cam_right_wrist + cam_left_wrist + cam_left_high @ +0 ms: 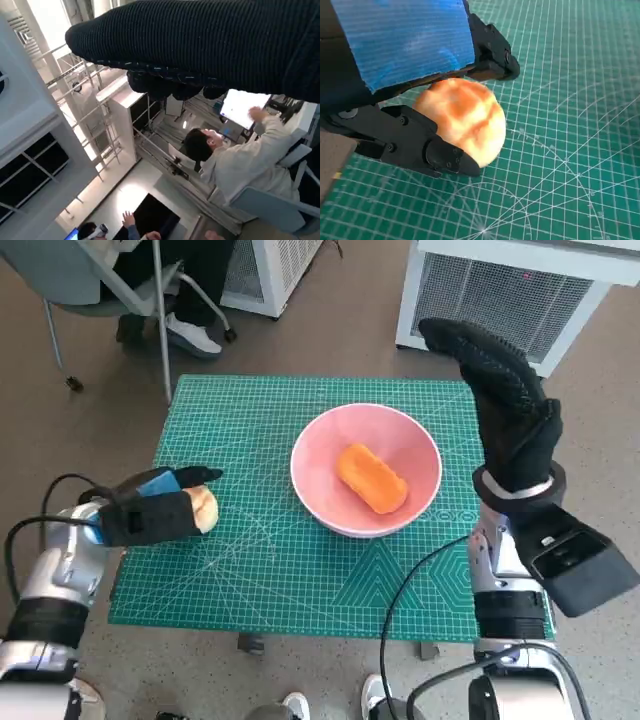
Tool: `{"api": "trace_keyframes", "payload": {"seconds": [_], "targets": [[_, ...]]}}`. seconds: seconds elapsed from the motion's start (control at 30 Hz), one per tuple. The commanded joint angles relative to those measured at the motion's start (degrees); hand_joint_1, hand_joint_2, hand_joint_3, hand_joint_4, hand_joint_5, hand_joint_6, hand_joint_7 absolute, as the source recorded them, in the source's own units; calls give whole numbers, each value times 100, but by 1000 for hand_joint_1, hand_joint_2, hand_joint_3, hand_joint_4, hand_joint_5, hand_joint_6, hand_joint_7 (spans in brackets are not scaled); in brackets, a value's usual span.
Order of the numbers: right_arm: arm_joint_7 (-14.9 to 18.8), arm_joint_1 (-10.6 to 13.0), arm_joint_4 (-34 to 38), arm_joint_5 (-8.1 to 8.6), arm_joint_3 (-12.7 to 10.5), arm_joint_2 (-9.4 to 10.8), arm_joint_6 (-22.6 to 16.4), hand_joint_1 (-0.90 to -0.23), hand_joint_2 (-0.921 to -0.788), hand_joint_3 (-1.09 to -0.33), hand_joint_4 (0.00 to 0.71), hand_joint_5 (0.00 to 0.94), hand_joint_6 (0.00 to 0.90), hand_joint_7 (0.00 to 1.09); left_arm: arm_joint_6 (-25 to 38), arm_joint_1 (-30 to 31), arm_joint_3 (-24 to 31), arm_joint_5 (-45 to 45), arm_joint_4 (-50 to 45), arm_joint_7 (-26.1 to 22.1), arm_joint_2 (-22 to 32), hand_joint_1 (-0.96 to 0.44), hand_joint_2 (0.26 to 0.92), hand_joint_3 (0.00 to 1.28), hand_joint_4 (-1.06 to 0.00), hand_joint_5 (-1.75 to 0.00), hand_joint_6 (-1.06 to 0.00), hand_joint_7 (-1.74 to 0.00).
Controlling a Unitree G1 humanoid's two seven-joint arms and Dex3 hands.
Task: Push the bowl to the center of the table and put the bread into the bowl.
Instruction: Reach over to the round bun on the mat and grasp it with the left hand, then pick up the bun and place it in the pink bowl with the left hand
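A round, golden-streaked bread roll (462,122) sits gripped in the left hand (150,508) at nine o'clock from the pink bowl (420,455); right hand (505,405) fingers spread, empty.

Head view looks steeply down; left wrist view close over the mat (580,150).

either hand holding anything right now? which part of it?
Left hand grips the round pale-orange bread roll across its sides, down on the green cutting mat. Gloved right hand is raised, holding nothing.

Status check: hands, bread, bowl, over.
Left hand grips round bread on mat. Right hand raised, empty. Pink bowl near center, holds orange loaf. Path clear.
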Motion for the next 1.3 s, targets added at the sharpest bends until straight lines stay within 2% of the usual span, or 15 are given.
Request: {"api": "trace_keyframes", "payload": {"seconds": [0.03,0.07,0.13,0.17,0.27,0.6,0.87,1.07,1.3], "targets": [[-25,104,-55,-48,-16,-50,31,-554,-921,-835,-1,447,-1,548,93,-159,-154,171,436,134,-61,-214,907,80,-800,-60,-623,-820],[-26,107,-63,-47,-17,-51,33,-554,-921,-837,-1,446,-1,549,100,-180,-174,186,493,156,-63,-137,912,93,-737,-425,-612,-1010],[-25,114,-63,-47,-23,-54,26,-553,-921,-837,-1,446,-1,549,136,-205,-198,194,560,175,-59,-70,916,105,-682,-750,-597,-1176],[-24,118,-63,-47,-26,-55,19,-553,-921,-836,-1,447,-1,550,157,-207,-202,183,568,168,-52,-45,918,107,-665,-872,-592,-1235],[-28,123,-63,-54,-26,-57,7,-553,-921,-834,-1,448,-1,551,182,-196,-207,136,530,131,-17,-15,919,93,-665,-1026,-600,-1270],[-45,144,-70,-58,-15,-44,-7,-553,-921,-833,-1,449,-1,554,192,-102,-64,-46,-92,-104,202,0,920,73,-672,-1116,-628,-1237],[-65,156,-75,-68,-9,-40,11,-570,-921,-829,-1,450,-1,554,394,82,476,-441,-1916,-301,382,1,920,69,-679,-1096,-630,-1245],[-55,143,-67,-53,-1,-42,38,-581,-921,-826,-1,450,-1,554,154,-47,798,-702,-2818,-97,192,1,920,68,-698,-1057,-617,-1274],[-32,134,-72,-16,10,-36,87,-578,-921,-823,-1,445,-1,548,-11,-628,729,-859,-3320,-4,-249,1,919,67,-709,-1052,-615,-1272]]}}
